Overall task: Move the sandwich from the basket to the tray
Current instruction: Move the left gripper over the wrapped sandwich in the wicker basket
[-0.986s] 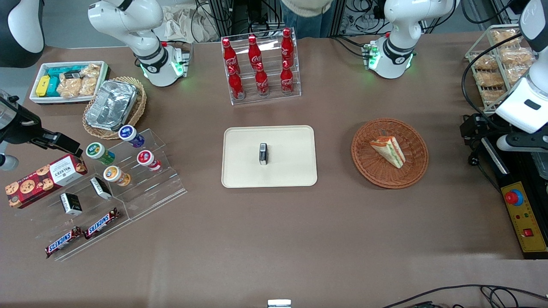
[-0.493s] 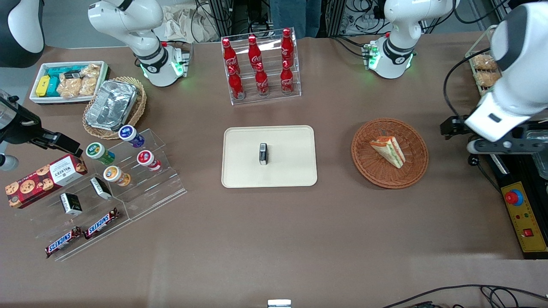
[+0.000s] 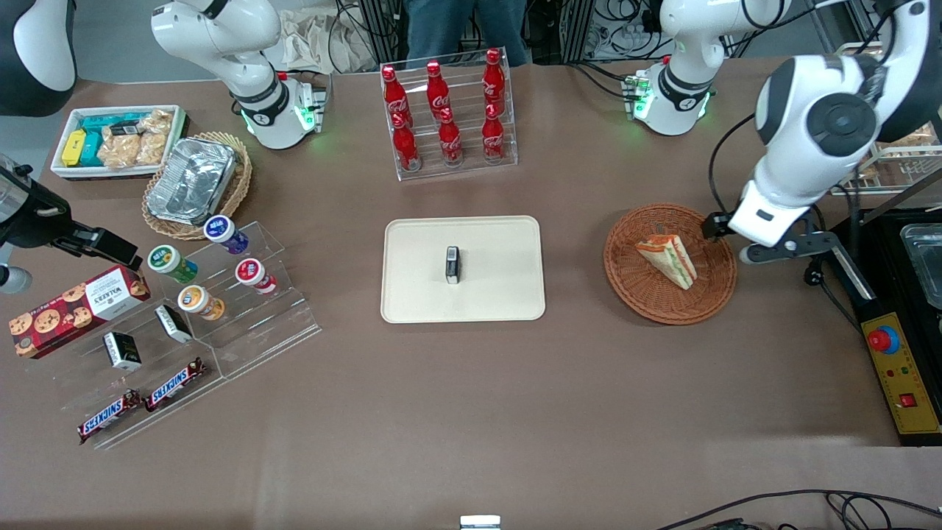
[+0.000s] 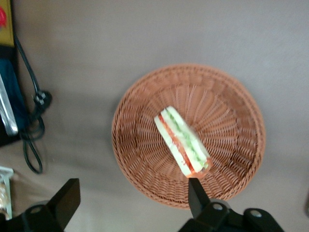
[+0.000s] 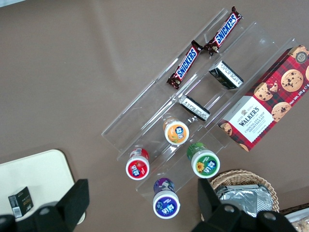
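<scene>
- Tool now hangs above the basket, at its rim toward the working arm's end of the worktop; a sec ago the arm was out past the worktop edge, so it has swung in over the target.
- Wrist view: both fingers spread wide, nothing between them – tool open & empty.
- Sandwich lies untouched in the basket, roughly mid-basket, striped filling edge showing, same pose as before.
- Wrist cam looks down on sandwich w/ basket nearly centred, fingers framing its near rim – not yet straddling the wedge.
- Tray sits well apart toward the parked arm's end; a small dark box stands at its middle, bare tray around it.
- Meaning: approach phase only, no grasp yet. Prob. next: shift over the wedge, descend, close across the bread faces.
- Risk: soft wedge may squash or slip; drop spot should avoid the box.
</scene>
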Available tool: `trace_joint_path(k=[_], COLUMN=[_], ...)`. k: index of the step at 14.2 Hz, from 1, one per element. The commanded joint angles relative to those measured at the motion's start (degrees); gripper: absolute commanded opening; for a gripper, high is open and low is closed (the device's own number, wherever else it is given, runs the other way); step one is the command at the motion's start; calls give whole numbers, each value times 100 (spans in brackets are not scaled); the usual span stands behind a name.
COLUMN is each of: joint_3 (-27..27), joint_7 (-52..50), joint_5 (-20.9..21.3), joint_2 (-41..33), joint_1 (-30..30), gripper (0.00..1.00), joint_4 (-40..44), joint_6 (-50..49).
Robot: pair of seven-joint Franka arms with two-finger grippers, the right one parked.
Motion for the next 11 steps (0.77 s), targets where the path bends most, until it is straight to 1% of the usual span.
trace_joint_path(k=[1, 2, 3, 5, 8, 9, 11], joint_3=[1, 1, 10, 10, 1, -7, 1], joint_7=[-168, -176, -194, -220, -580, -616, -668], joint_5=[-618, -910, -1026, -1053, -1036, -1036, -1036], joint_2=[33, 87, 122, 149, 123, 140, 175], joint_1=[11, 11, 11, 19, -16, -16, -59], gripper=[99, 99, 99, 99, 99, 99, 99], joint_4=[-355, -373, -390, -600, -1320, -1444, -1550], joint_6=[163, 198, 233, 504, 1697, 1936, 2131])
